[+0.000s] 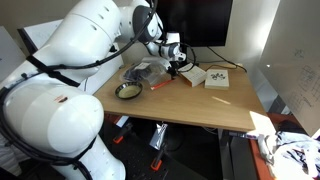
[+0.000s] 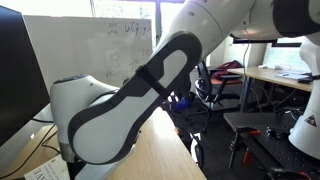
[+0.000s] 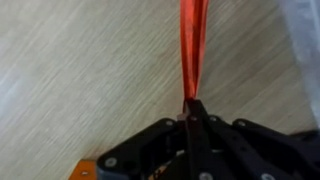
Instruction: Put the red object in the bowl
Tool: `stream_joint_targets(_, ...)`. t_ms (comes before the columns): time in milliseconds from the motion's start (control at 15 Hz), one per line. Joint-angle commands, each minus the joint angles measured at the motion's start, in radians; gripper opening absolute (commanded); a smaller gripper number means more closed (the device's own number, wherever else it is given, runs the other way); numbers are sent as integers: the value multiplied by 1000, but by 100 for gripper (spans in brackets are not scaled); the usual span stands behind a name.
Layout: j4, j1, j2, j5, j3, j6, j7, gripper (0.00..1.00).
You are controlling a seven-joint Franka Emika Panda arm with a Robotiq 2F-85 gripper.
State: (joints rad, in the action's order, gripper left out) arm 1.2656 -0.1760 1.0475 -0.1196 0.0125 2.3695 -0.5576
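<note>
My gripper (image 3: 190, 106) is clamped on one end of the red object (image 3: 192, 45), which projects forward over the wood-grain table (image 3: 70, 80). The bowl (image 1: 128, 91) stands near.

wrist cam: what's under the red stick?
Only pale wood-grain tabletop shows beneath the thin red stick. Its lower end is covered by the black pincer shut on it, so the table there is hidden.

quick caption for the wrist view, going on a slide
Gripper pinching one end of the thin red stick, light wood-grain tabletop behind.
</note>
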Motion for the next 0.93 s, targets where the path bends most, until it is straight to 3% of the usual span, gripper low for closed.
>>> stream_joint_targets(0,62,-31,-69,-44,-3,9,-40,0)
stream_joint_targets(467,147,-267,-127,33,127,68,-403,0)
stream_joint_targets(867,328,-379,-203,126,196,82,-701,0)
